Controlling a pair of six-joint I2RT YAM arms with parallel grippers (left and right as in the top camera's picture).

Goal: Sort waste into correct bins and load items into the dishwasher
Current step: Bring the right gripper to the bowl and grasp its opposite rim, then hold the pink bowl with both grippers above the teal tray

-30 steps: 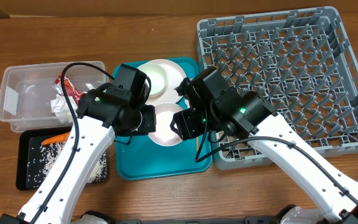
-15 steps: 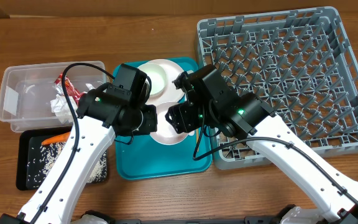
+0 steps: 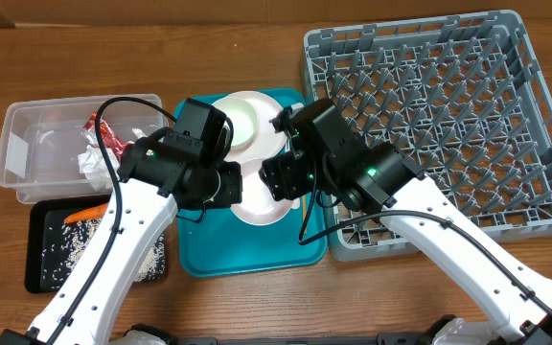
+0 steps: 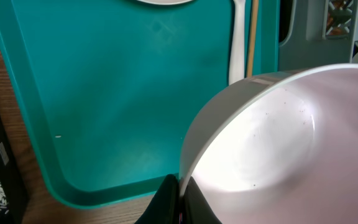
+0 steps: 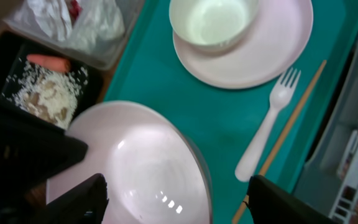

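Shifted toward 12 o'clock, the right gripper (image 5: 179,202) is spread around the white bowl (image 5: 142,168), pinched at its rim by the left gripper (image 4: 176,198) over the teal tray (image 4: 104,93), seemingly for handover.
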